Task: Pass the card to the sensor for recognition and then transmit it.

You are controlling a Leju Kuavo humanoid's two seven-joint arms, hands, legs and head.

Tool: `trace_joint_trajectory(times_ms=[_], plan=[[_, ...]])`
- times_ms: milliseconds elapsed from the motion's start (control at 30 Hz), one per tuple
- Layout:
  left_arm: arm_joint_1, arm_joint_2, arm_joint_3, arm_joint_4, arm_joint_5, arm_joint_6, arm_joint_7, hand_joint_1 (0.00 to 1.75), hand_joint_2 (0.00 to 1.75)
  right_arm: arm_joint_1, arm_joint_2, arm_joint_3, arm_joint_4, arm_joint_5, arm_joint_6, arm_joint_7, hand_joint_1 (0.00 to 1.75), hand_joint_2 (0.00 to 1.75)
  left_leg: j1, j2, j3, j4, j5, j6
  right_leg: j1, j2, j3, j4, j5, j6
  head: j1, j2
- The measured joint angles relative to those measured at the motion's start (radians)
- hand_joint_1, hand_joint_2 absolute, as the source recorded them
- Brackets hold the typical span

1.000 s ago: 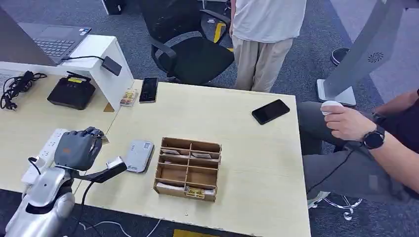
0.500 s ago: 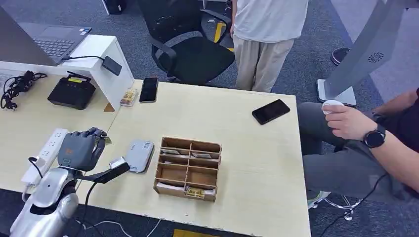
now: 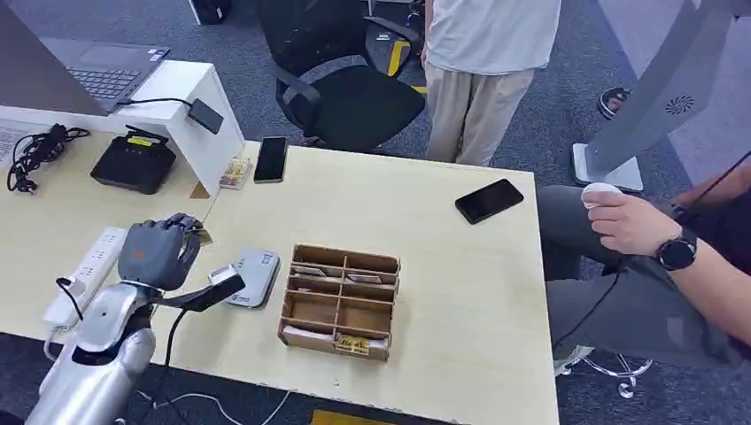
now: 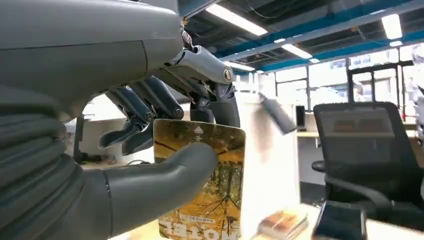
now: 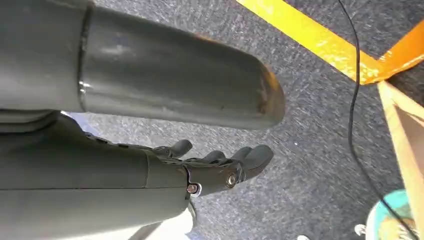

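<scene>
**Left hand holds the card above the desk, beside the sensor**

Head view: the left hand [image 3: 158, 254] is raised over the left part of the desk [image 3: 425, 239], fingers curled round the card [image 3: 201, 235], of which a small corner shows past the fingertips. The grey sensor [image 3: 251, 277] lies flat on the desk just to the right of the hand, and a wooden organiser [image 3: 338, 301] with several compartments stands just beside the sensor on its far side. A white power strip [image 3: 84, 274] lies left of the hand. 2 black phones lie on the desk, one [image 3: 270, 159] at the far edge, the other [image 3: 489, 200] towards the right. A seated person's hand [image 3: 627, 221] with a wristwatch rests at the right; another person [image 3: 483, 62] stands beside a black office chair [image 3: 350, 93].

Left wrist view: the thumb [image 4: 155, 182] presses the card [image 4: 210, 200], printed with yellow autumn trees, against the darker fingers [image 4: 145, 112] behind it; the card stands upright in the grip.

Right wrist view: the right hand [image 5: 220, 167] hangs over grey carpet [image 5: 320, 150], its fingers loosely bent and apart, holding nothing.
</scene>
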Motion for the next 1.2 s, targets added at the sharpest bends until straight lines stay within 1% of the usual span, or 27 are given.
trace_joint_trajectory(times_ms=[100,267,333,467,600,733,967,1200], plan=[[-0.067,-0.021,-0.047,0.042,-0.010,-0.005,0.011,1.75,1.75,0.000,-0.007,-0.003,0.000,-0.011,0.008,-0.008,0.00,0.00,0.000,0.003,0.000,0.000,0.001,-0.001,0.000,0.003,-0.001,0.000,0.003,0.000,-0.001,0.000],[-0.095,-0.032,-0.076,0.072,-0.002,0.014,0.020,1.75,1.75,0.007,-0.010,-0.006,0.000,0.001,0.008,-0.007,0.00,0.00,0.000,0.006,0.000,0.000,0.001,-0.001,0.000,0.006,-0.002,0.000,0.003,0.000,-0.001,0.000],[-0.080,-0.019,-0.076,0.072,0.020,0.031,0.032,1.75,1.75,0.005,-0.008,-0.003,0.000,0.021,0.006,0.004,0.00,0.00,0.000,0.006,-0.001,0.000,0.001,-0.001,0.000,0.007,-0.002,0.001,0.003,-0.001,0.000,0.000],[0.008,0.035,-0.057,0.037,0.061,0.061,0.025,1.75,1.75,-0.004,0.005,0.010,0.000,0.042,0.004,0.025,0.00,0.00,0.001,0.008,-0.001,-0.001,0.001,-0.002,0.000,0.008,-0.005,0.001,0.003,-0.002,-0.001,0.000],[0.054,0.058,-0.036,0.016,0.065,0.062,0.018,1.75,1.75,-0.016,0.012,0.020,0.000,0.043,0.004,0.026,0.00,0.00,0.001,0.006,-0.002,-0.001,0.001,-0.002,0.001,0.006,-0.005,0.002,0.002,-0.002,-0.001,0.000],[0.069,0.066,-0.026,0.005,0.065,0.062,0.016,1.75,1.75,-0.019,0.013,0.026,0.000,0.043,0.003,0.026,0.00,0.00,0.001,0.006,-0.003,-0.001,0.002,-0.002,0.001,0.006,-0.005,0.002,0.003,-0.002,-0.001,0.000],[0.084,0.068,-0.016,-0.002,0.061,0.061,0.015,1.75,1.75,-0.017,0.018,0.028,0.000,0.042,0.003,0.023,0.00,0.00,0.000,0.006,-0.002,0.000,0.002,-0.002,0.001,0.005,-0.004,0.002,0.003,-0.002,-0.001,0.000],[0.104,0.069,0.001,-0.020,0.042,0.054,0.003,1.75,1.75,-0.009,0.019,0.031,0.002,0.034,0.002,0.035,0.00,0.00,0.001,0.006,-0.003,0.000,0.002,-0.002,0.001,0.006,-0.006,0.001,0.003,-0.002,-0.001,0.000]])
